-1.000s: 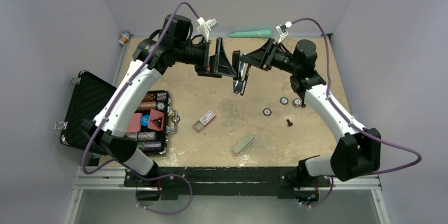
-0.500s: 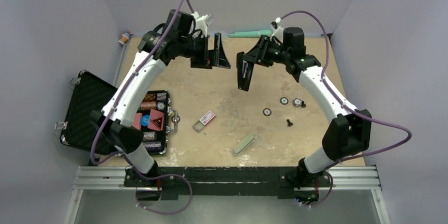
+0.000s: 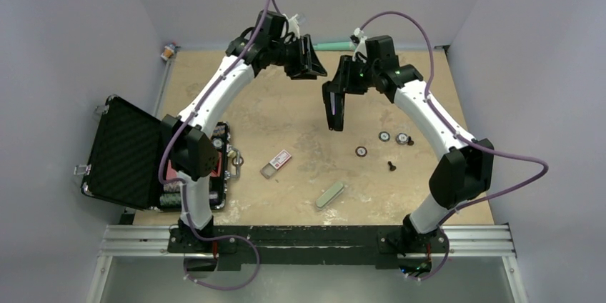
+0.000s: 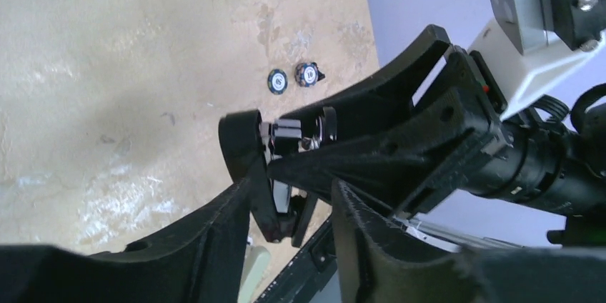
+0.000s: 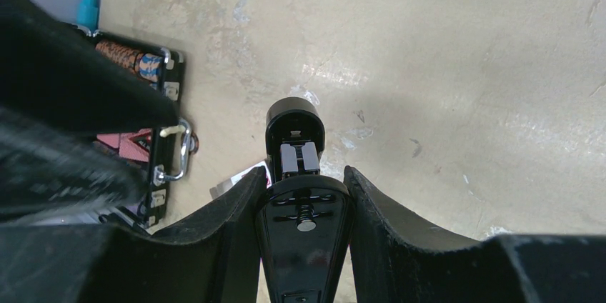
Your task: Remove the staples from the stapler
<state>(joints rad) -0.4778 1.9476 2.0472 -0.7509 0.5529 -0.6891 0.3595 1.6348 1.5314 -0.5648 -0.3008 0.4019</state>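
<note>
1. The right gripper [image 5: 305,176] clamps the stapler [image 5: 294,121] between its two black fingers [image 5: 214,235], one finger on each flank of the body.
2. The stapler points away from the camera. Its rounded black end projects beyond the fingertips, above the tan table [image 5: 457,67].
3. A silvery metal channel [image 5: 299,158] shows just behind the rounded end. A small pin [image 5: 306,224] sits on the black part nearer the camera.
4. A black case [image 5: 175,74] lies at the left, with a silvery latch [image 5: 180,147] on its near wall and striped chips [image 5: 125,56] inside.
5. A large blurred black shape [image 5: 71,110] covers much of the case.
6. A teal object [image 5: 88,7] stands at the upper left edge.
</note>
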